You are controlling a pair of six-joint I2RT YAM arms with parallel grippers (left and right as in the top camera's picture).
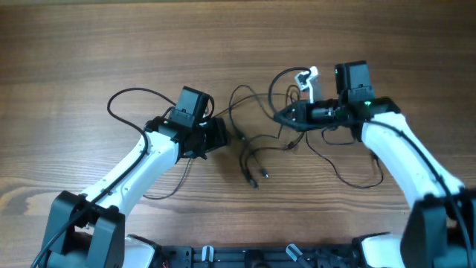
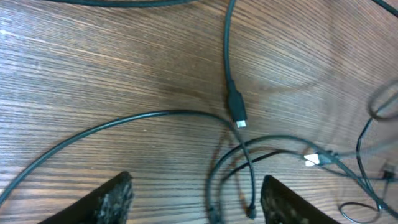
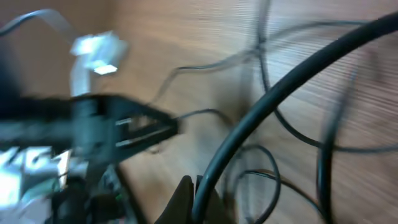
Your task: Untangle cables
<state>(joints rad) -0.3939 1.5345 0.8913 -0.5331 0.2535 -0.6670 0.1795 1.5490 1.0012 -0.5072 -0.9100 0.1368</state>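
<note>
Several thin black cables (image 1: 249,152) lie looped together on the wooden table between my arms. My left gripper (image 1: 217,137) is open, low over the tangle's left side. In the left wrist view its fingers (image 2: 199,202) straddle loops of cable (image 2: 245,168) without touching them, and a black plug with a metal tip (image 2: 237,115) lies just ahead. My right gripper (image 1: 286,117) is shut, and a black cable (image 3: 267,99) crosses in front of the closed fingertips (image 3: 194,198). A white connector (image 1: 306,77) on a black cord sits lifted next to that gripper and also shows in the right wrist view (image 3: 96,53).
The arms' own thicker black cables loop over the table at the far left (image 1: 123,100) and beside the right arm (image 1: 357,179). The wooden table (image 1: 89,45) stretches around the tangle. The right wrist view is blurred.
</note>
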